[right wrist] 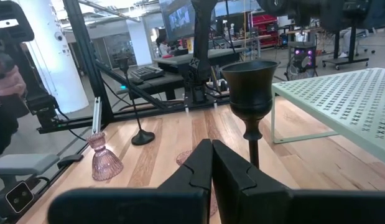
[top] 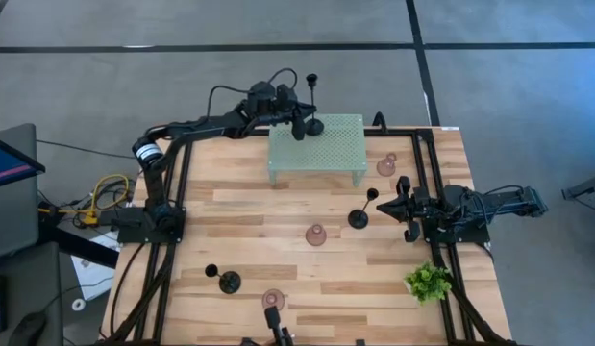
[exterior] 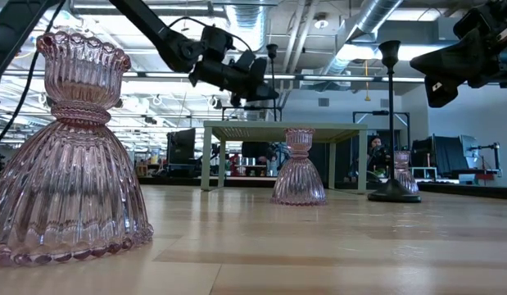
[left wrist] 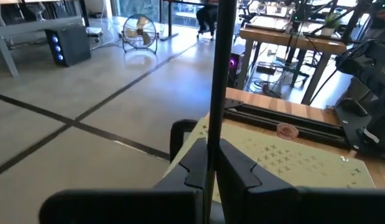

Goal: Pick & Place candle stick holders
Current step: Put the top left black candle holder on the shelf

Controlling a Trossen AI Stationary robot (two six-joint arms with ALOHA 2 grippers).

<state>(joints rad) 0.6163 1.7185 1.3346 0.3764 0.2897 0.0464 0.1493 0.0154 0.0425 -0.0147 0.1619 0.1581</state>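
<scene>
My left gripper (top: 302,123) reaches over the far left part of the mint-green mesh shelf (top: 321,154) and is shut on a black candle stick holder (top: 313,101). The holder's round base (top: 315,125) is over the shelf top. My right gripper (top: 398,205) is shut and empty, just right of a second black holder (top: 360,215) that stands on the table; that holder's cup (right wrist: 249,87) shows ahead of the fingers. A third black holder (top: 226,280) stands near left. Pink glass holders stand at the middle (top: 316,234), far right (top: 386,165) and near edge (top: 274,300). My left gripper pinches the black holder's slim stem (left wrist: 218,93) between its two fingers (left wrist: 242,171), which lie across it and come about level from the table's left. The holder stands upright in the hold. I cannot tell whether its base rests on the shelf.
A small green plant (top: 429,282) stands at the near right corner. Black rails (top: 427,163) run along the table's right side. The shelf stands on legs at the far middle, with bare wood between it and the near holders.
</scene>
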